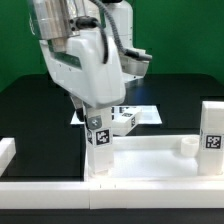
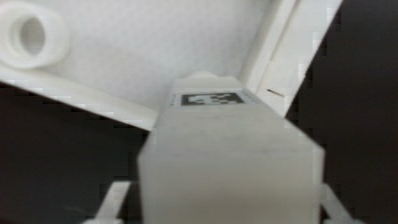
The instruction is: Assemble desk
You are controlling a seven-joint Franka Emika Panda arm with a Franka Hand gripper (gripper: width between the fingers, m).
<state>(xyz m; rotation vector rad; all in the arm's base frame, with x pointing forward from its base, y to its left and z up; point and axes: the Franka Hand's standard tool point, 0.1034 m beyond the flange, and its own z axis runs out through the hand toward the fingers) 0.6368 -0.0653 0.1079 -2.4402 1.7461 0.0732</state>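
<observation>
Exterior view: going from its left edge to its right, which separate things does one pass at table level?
Border wall end → gripped tagged leg → lying leg → round socket → upright tagged leg. The marker board overlaps the middle ones, so it is left out.

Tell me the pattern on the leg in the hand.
Black-and-white square tag on the white leg; exterior view shows it best.
</observation>
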